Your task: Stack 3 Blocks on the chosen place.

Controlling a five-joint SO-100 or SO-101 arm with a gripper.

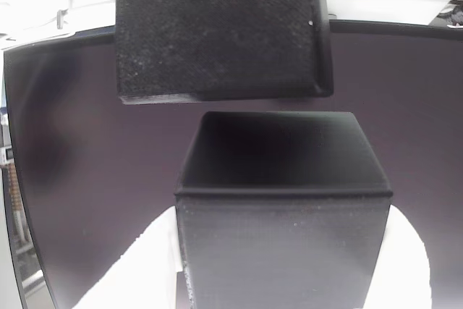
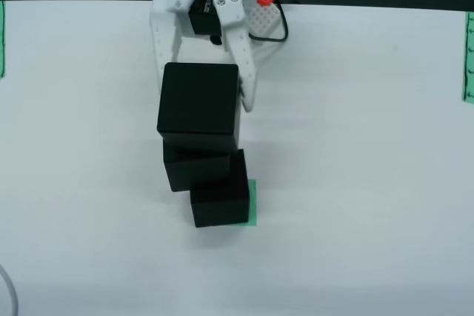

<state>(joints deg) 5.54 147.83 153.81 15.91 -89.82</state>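
Three blocks, matte black cubes, finely grained faces, rounded edges. Overhead view, mid-frame: bottom block [image 2: 220, 201] sits on the green striped patch [image 2: 253, 203], only a sliver of it showing at the right. Middle block [image 2: 194, 168] on top of it, offset up-left. Top block [image 2: 198, 107] [image 1: 221, 30] highest, clamped between the white plastic fingers of the claw [image 2: 204, 90]. Close view: the top block hangs apart above another block [image 1: 282, 208]. White desk [image 2: 370, 183]. Glossy dark monitor [image 1: 412, 128] behind.

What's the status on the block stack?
Gripper shut on top block, held above the stack. Two blocks stacked on green patch: middle block, bottom block. Nothing in the way.
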